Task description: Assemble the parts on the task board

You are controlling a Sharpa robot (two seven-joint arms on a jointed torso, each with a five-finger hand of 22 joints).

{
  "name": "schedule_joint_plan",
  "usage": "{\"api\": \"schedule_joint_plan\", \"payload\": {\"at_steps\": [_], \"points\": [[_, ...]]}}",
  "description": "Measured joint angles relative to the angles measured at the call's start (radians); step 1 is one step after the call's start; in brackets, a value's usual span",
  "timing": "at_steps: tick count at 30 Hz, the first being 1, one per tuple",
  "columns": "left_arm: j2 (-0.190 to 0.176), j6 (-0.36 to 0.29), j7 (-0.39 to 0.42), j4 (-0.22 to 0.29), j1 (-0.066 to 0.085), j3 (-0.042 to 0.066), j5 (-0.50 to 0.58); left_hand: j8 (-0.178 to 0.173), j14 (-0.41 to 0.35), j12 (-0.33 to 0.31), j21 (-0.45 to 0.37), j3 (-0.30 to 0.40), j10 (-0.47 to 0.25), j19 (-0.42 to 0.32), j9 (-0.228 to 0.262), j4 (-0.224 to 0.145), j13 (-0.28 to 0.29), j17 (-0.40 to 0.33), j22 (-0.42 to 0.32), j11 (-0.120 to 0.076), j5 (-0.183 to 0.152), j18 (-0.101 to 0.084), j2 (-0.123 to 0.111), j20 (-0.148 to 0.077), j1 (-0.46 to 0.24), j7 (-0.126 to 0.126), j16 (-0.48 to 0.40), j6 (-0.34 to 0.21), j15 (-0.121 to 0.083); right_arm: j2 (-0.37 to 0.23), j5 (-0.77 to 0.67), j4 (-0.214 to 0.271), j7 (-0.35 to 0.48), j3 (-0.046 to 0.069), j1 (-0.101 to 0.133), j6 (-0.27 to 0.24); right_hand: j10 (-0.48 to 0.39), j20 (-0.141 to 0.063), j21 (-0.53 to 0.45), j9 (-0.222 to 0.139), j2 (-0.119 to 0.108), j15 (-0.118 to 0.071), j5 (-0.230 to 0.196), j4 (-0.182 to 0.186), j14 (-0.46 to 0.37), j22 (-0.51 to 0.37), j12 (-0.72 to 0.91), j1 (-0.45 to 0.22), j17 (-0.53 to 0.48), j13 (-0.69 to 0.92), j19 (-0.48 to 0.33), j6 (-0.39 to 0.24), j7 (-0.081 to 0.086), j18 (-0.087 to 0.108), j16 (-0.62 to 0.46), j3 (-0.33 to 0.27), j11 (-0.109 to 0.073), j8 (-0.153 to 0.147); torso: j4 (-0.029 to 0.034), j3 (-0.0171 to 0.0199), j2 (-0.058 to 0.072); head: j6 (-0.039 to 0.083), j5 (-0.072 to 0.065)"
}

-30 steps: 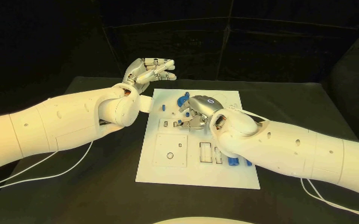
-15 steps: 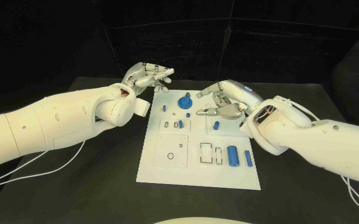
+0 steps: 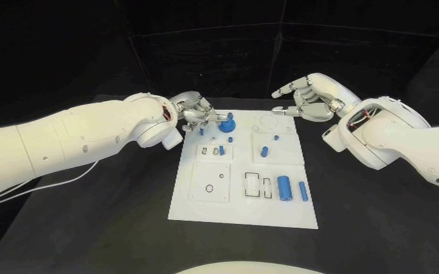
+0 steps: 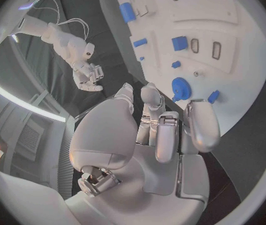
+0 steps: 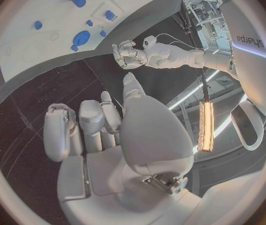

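Note:
The white task board (image 3: 210, 207) lies in the middle of the black table. A blue gear (image 3: 227, 125) stands near its far left corner, and it also shows in the left wrist view (image 4: 180, 88). Small blue pegs (image 3: 263, 151) and a blue block (image 3: 221, 151) sit further in. Two blue cylinders (image 3: 285, 188) lie near the right edge. My left hand (image 3: 192, 114) hovers at the board's far left corner, its fingertips (image 4: 198, 122) just short of the gear and holding nothing. Beyond the far right corner, my right hand (image 3: 306, 103) is raised with curved fingers and is empty.
Empty rectangular and round recesses (image 3: 209, 184) mark the board's near half. Black cloth table (image 3: 110, 223) surrounds the board on all sides. A white cable (image 3: 64, 176) trails under my left arm.
My right hand has lifted off the board's middle and drawn back to the far right, uncovering the parts. My left hand has come down toward the blue gear.

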Motion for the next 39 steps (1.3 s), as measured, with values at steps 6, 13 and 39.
{"api": "schedule_joint_plan", "payload": {"at_steps": [6, 13, 39], "points": [[0.058, 0.112, -0.165, -0.025, 0.016, -0.022, -0.118, 0.127, 0.0, 0.119, 0.061, -0.059, -0.038, 0.022, 0.149, 0.004, 0.125, 0.0, 0.095, -0.009, 0.0, -0.004, 0.057, -0.004, -0.057, -0.014, 0.0, -0.064, 0.0, -0.007, 0.024, -0.019, 0.0, 0.002, 0.001, 0.03, 0.0, -0.002, -0.012, 0.001, 0.007, -0.004, 0.009, -0.004, -0.004, 0.0, 0.0, 0.015, -0.018, -0.002, -0.013, 0.012, -0.005, 0.0, -0.015, -0.004, 0.0, 0.006, 0.0007, 0.0064, -0.011, -0.006, 0.001], [0.109, 0.194, -0.282, -0.061, 0.028, -0.034, -0.201, 0.193, 0.0, 0.148, 0.092, -0.103, -0.037, 0.022, 0.243, 0.004, 0.157, 0.0, 0.153, -0.009, -0.013, -0.015, 0.057, -0.004, -0.057, -0.019, 0.0, -0.105, -0.007, -0.009, 0.038, -0.03, -0.007, 0.002, 0.002, 0.05, 0.0, -0.004, -0.012, 0.001, 0.01, -0.004, 0.012, -0.007, -0.004, 0.0, 0.0, 0.018, -0.029, -0.004, -0.014, 0.012, -0.005, 0.0, -0.022, -0.007, 0.0, 0.006, 0.0009, 0.0102, -0.019, -0.01, 0.002], [0.214, 0.318, -0.372, -0.153, 0.032, -0.067, -0.286, 0.22, 0.0, 0.179, 0.104, -0.138, -0.037, 0.022, 0.312, 0.002, 0.196, 0.0, 0.173, -0.009, -0.067, -0.015, 0.061, -0.004, -0.061, -0.022, 0.0, -0.133, -0.007, 0.003, 0.033, -0.053, -0.037, 0.002, 0.003, 0.065, -0.003, -0.007, -0.018, 0.001, 0.014, -0.004, 0.026, -0.01, -0.004, 0.0, -0.004, 0.022, -0.034, -0.007, -0.018, 0.016, -0.009, 0.0, -0.026, -0.015, -0.004, 0.01, 0.0009, 0.0089, -0.019, -0.016, 0.009]]}}
